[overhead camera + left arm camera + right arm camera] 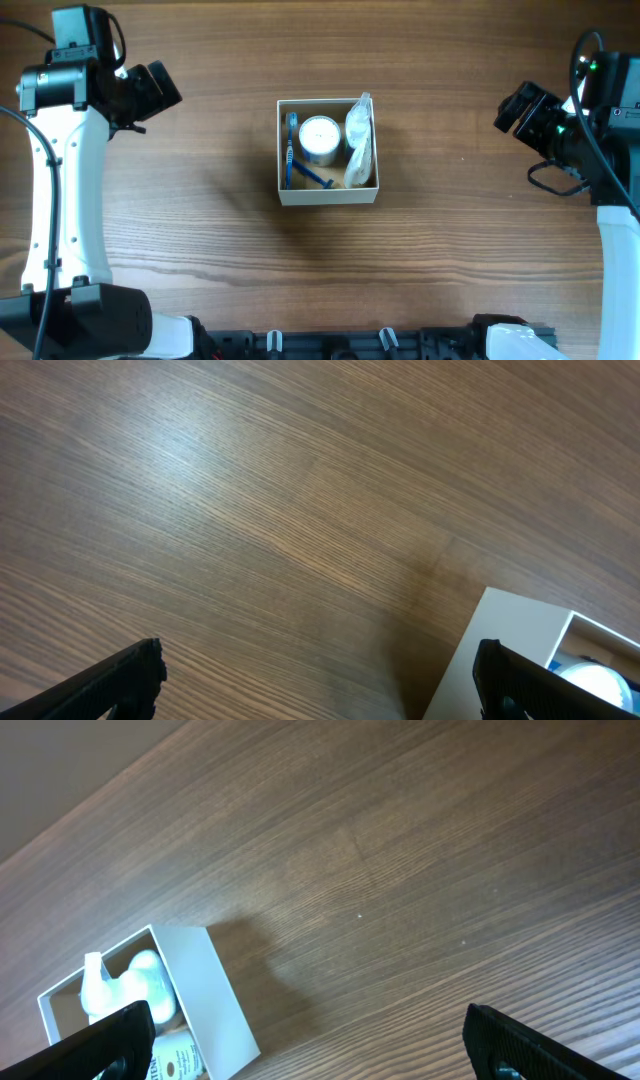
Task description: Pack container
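The container (328,194), a square white-walled box, sits at the middle of the wooden table. Inside it are a round white-lidded jar (320,139), a blue toothbrush (291,150), a blue razor-like item (317,178) and a clear bag of white items (359,140). My left gripper (318,678) is open and empty, far to the left of the box; a corner of the container (505,650) shows at its right. My right gripper (310,1042) is open and empty, far to the right; the container (215,1000) shows at its lower left.
The table's far edge (80,805) shows in the right wrist view. The arm bases and a black rail (380,345) run along the front edge of the table.
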